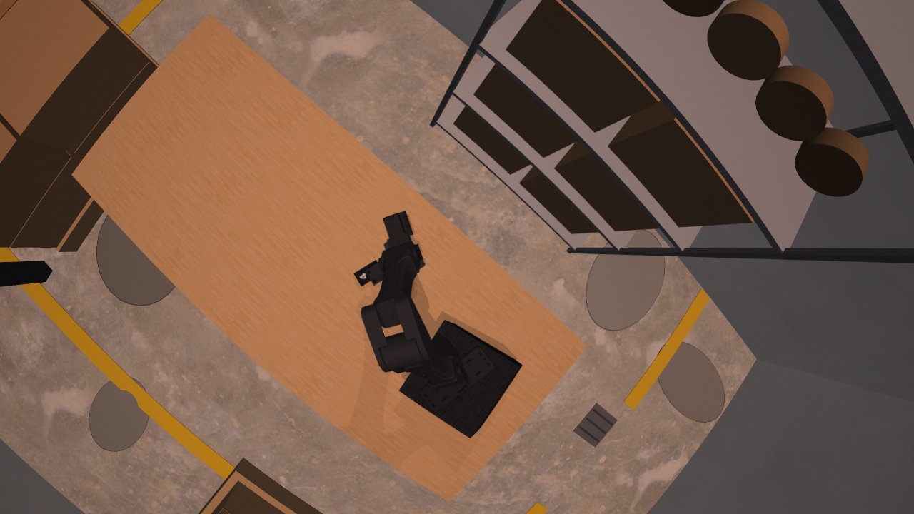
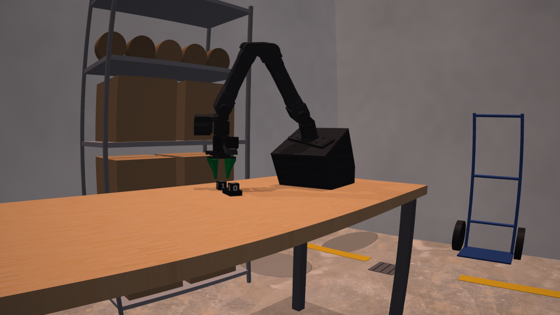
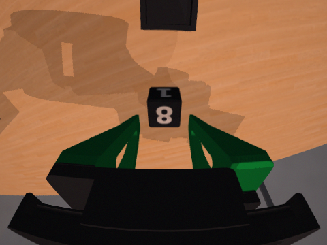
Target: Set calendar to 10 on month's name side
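Observation:
A small black cube [image 3: 163, 107] stands on the wooden table, with 8 on its top face and 1 on its far side. My gripper [image 3: 163, 120] hangs just above it with the green fingers open, one on each side, holding nothing. The black tray [image 3: 169, 5] lies a little beyond the cube, apart from it. The tray's near half is empty, and a second cube stands at its far end. In the exterior view the first cube [image 2: 221, 185] shows 1 and the tray's cube [image 2: 234, 187] shows 0, with the gripper [image 2: 220, 176] over the first cube. In the top view the arm leaves most of the tray [image 1: 364, 268] in view.
The arm's black base block [image 2: 313, 158] stands on the table to the right of the tray. A shelf rack [image 2: 164, 97] with boxes stands behind the table. The table's edge runs close behind the gripper in the wrist view. A blue hand truck [image 2: 493, 187] is far right.

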